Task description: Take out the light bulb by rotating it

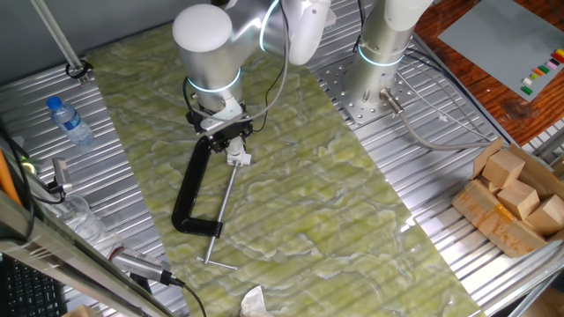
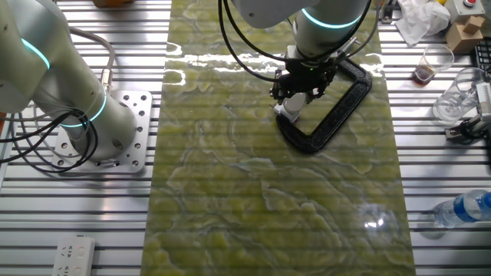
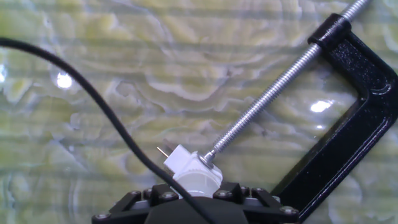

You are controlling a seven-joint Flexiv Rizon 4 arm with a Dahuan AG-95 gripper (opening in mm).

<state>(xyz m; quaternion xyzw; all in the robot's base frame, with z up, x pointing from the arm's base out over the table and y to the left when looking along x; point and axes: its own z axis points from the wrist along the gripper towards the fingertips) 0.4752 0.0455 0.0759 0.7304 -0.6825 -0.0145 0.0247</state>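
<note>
- Green patterned mat (image 1: 352, 229): covers the table's middle, under everything below.
- Black C-clamp (image 1: 189, 189): lies flat; its threaded screw (image 3: 273, 93) presses the small white socket piece (image 3: 186, 165).
- Gripper (image 2: 301, 90): hangs directly over the socket end; whether its fingers are apart or closed I cannot tell.
- Light bulb (image 3: 200, 185): only partly visible, right at the fingers, seated in the socket, its axis apparently in line with the hand.

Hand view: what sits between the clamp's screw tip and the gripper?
The white socket piece holding the light bulb, shown in the hand view.
</note>
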